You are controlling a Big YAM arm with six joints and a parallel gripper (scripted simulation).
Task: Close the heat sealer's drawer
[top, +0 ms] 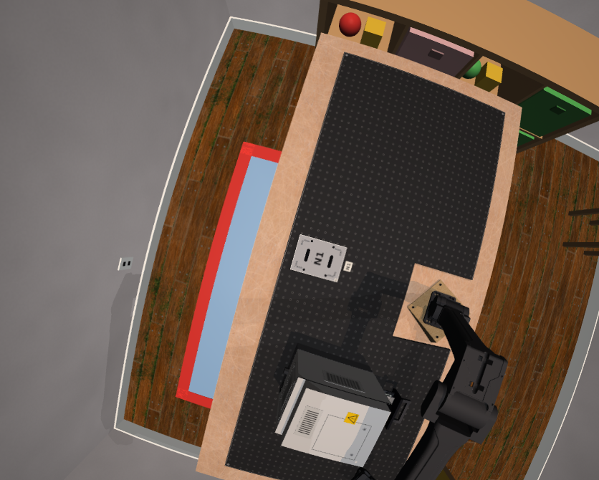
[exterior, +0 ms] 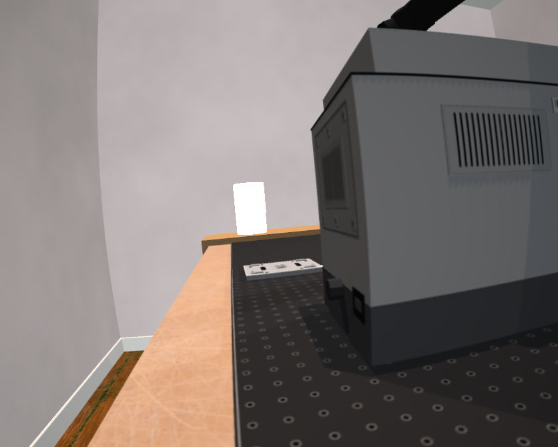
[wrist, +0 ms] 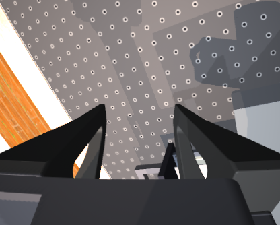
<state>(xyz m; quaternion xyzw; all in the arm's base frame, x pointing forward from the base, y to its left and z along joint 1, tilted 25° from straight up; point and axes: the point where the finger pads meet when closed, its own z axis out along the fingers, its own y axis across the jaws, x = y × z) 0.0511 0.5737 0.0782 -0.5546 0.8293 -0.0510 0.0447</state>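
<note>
The heat sealer [top: 319, 400] [exterior: 410, 209] [wrist: 264, 126], a grey and white box, stands upright at the near end of the mat. A dark handle-like part [top: 400, 407] juts from its right side in the top view, where the drawer seems to be. In the wrist view a black upright bar [wrist: 167, 162] shows low, just left of the right finger; it may belong to the drawer. My gripper [wrist: 139, 112] is partly open, with nothing between its fingers; its tips are above the mat. The sealer's light, the seal sheet and the sealing frame are not visible.
A silver plate marked N1 [top: 319, 242] [exterior: 274, 270] lies on the perforated mat [top: 400, 175] [exterior: 288, 372], beside a small N1 tag [top: 348, 266]. My arm [top: 474, 370] reaches past the sealer's right side. A shelf [top: 450, 19] stands beyond the table's far end.
</note>
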